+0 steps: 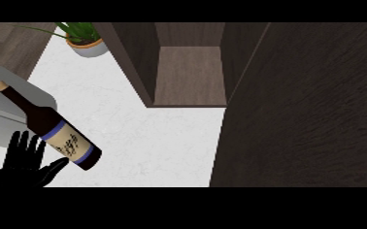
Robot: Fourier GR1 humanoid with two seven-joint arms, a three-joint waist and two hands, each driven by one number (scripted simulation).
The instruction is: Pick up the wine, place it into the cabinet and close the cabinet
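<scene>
- At the lower left of my head view I see the robot's left hand (28,162), black, with its fingers straight and spread, pointing up the frame, and the thumb angled out to the right.
- The hand has hold of nothing; its fingers are not curled round anything.
- The wine bottle (54,128) lies tilted just above and to the right of that hand. Its neck runs up toward the left edge and its base points down and to the right.
- The bottle's base sits just beside the thumb tip; I cannot tell whether they touch.
- The bottle is dark, with a pale label and a blue band near the base.
- Its upper part crosses a grey, round-cornered object (32,99) at the left edge; I cannot make out what it is.
- Beneath it all is a white, faintly marbled counter (158,136).
- Well apart from the bottle, at upper centre, the dark wood cabinet (190,73) stands open, its bare inner floor showing.
- The cabinet door (301,111) fills the right of the view, a broad dark panel.
- A potted plant (86,41) in a pale pot stands at the upper left, near the cabinet's left wall.
- The right hand is nowhere in my view.
</scene>
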